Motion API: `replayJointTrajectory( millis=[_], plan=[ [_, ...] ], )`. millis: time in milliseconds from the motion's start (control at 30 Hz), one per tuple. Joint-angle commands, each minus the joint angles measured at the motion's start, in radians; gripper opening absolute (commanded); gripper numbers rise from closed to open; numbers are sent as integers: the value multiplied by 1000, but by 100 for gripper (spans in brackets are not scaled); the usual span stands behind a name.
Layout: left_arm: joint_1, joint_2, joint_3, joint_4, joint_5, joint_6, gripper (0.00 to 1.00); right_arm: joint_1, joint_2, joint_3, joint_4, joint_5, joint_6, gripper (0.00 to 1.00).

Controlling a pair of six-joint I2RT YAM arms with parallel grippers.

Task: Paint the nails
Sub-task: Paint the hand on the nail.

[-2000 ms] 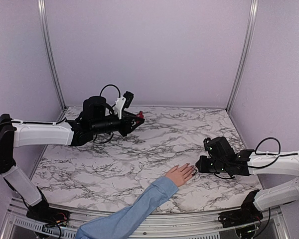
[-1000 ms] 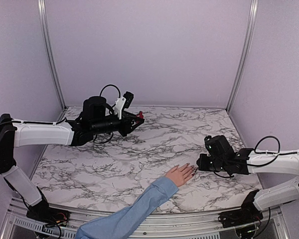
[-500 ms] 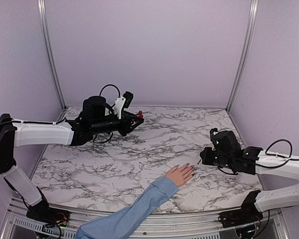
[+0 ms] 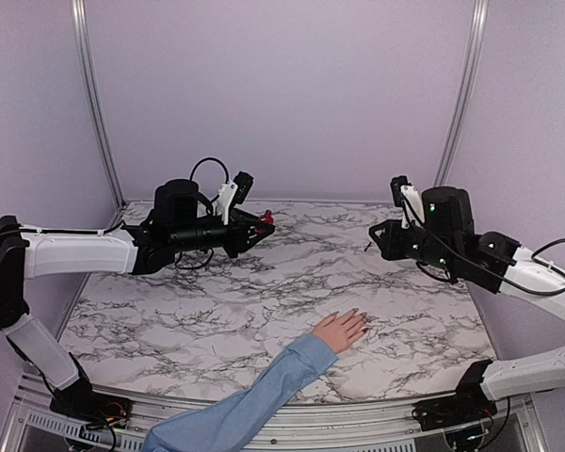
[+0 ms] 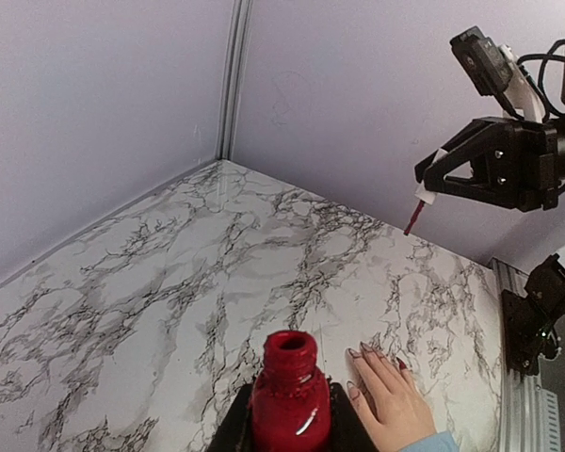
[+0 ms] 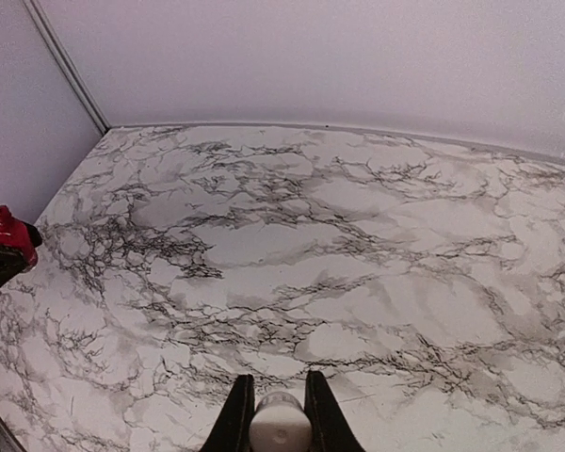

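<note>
Hand [image 4: 342, 330] lies open, palm down, fingers spread on the marble table [image 4: 169, 320], lower centre of the overhead view, so the nails [image 5: 365, 349] face up; one looks red already. Right gripper [image 5: 449, 177] pinches the brush [image 5: 416, 209] by its white cap at upper right, well above and apart from the fingers. Left gripper [image 4: 260, 224] clamps the uncapped red bottle [image 5: 287, 386] at centre left, mouth offered toward the brush, probably for dipping. Only air between them.

White shells and black joints were recorded on left arm [image 4: 75, 252] and right arm [image 4: 539, 275]; left gripper [image 4: 261, 224] and right gripper [image 4: 374, 235] were black, cables [image 4: 207, 166] black.
</note>
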Motion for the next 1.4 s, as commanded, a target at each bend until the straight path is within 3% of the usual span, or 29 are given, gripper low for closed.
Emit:
replayJointTrajectory(
  millis=[0,300,533,700,1000,1167,1367],
  plan=[
    [-3,-60,49,10,116,-3,0,-31,56,157,-57,-113,-149,0],
    [-5,-108,38,0,184,22,0,-86,143,402,-86,-413,-294,0],
    [-6,-111,41,-20,203,43,0,-87,180,484,-115,-520,-344,0],
    [-9,-115,24,-20,179,45,0,-107,134,405,-171,-566,-321,0],
    [-9,-118,-19,-18,35,27,0,-197,14,62,-259,-562,-193,0],
    [-3,-129,-51,23,-98,-39,0,-257,43,-105,-200,-590,-176,0],
    [24,-83,-27,45,-179,-73,0,-328,64,-184,-139,-653,-214,0]
  ],
)
